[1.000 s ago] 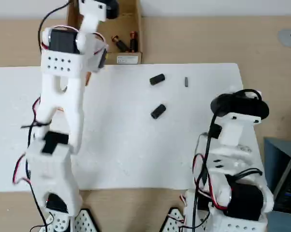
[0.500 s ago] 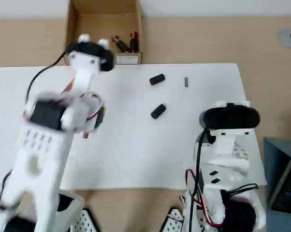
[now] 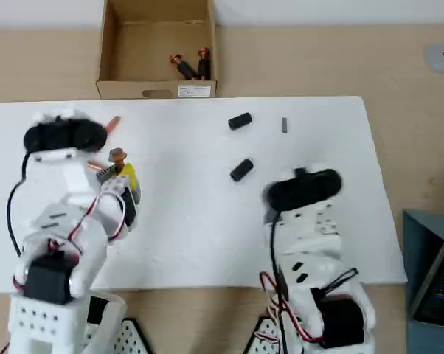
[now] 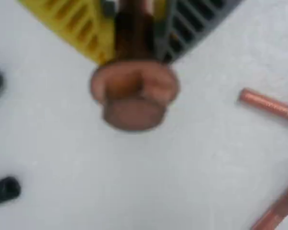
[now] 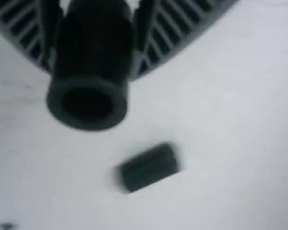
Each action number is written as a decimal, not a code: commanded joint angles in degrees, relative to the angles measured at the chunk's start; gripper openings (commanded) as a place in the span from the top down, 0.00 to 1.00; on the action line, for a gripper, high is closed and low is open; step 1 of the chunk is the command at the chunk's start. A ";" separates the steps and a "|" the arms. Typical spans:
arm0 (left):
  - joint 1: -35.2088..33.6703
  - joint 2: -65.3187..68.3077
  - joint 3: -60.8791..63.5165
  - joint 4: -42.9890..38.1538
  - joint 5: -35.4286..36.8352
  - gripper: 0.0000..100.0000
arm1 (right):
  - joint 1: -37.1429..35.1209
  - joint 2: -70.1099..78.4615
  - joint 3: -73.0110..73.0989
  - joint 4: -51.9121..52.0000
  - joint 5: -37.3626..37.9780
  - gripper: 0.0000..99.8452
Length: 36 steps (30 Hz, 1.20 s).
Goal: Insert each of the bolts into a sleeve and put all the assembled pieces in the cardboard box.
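My left gripper (image 4: 134, 43) is shut on a copper bolt (image 4: 134, 93), whose head points away from the yellow and dark fingers. In the high view this bolt (image 3: 117, 156) hangs over the left side of the white mat (image 3: 207, 221). Two loose bolts (image 4: 268, 103) lie near it, one of them beside the arm (image 3: 111, 123). My right gripper (image 5: 94, 28) is shut on a black sleeve (image 5: 89, 81), bore facing outward, above another sleeve (image 5: 149, 167) on the mat. Two sleeves (image 3: 240, 121) (image 3: 241, 169) lie mid-mat. The cardboard box (image 3: 108, 44) holds two assembled pieces (image 3: 181, 66).
A small grey pin (image 3: 284, 125) lies near the mat's far right. The right arm (image 3: 303, 188) stands over the mat's near right part. A dark device (image 3: 432, 280) sits at the right edge of the wooden table (image 3: 399, 66).
The left arm has swung back from the cardboard box to the mat's left side. The right arm has shifted left over the mat.
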 commanded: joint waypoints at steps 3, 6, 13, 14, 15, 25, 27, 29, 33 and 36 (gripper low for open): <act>-0.35 -13.49 7.65 -4.22 3.25 1.00 | -8.92 -6.37 0.13 -1.67 0.26 0.99; -0.26 -21.23 11.60 -4.57 5.45 1.00 | -13.49 -6.29 0.22 -1.67 0.35 0.99; 2.99 -28.62 17.49 -4.04 6.51 1.00 | -23.43 -6.46 1.80 -1.76 0.53 0.99; 4.13 -28.62 17.41 -4.40 6.51 1.00 | -24.75 -6.46 1.80 -1.76 0.53 0.99; 5.19 -28.79 16.88 -4.57 6.77 1.00 | -26.07 -6.46 1.89 -1.76 0.53 0.99; 16.97 -28.79 14.42 -7.82 12.13 1.00 | -33.63 -6.11 4.62 -5.63 0.70 0.99; 17.85 -28.79 14.33 -7.82 12.13 1.00 | -34.95 -6.02 5.05 -6.24 0.70 0.99; 18.81 -28.79 14.33 -7.82 12.13 1.00 | -36.18 -6.02 5.41 -6.24 0.70 0.99; 20.04 -28.79 11.52 -7.82 16.70 1.00 | -37.14 -6.02 5.67 -6.24 0.70 0.99; 19.96 -28.79 9.23 -7.82 18.11 1.00 | -37.14 -6.02 5.85 -6.15 0.70 0.99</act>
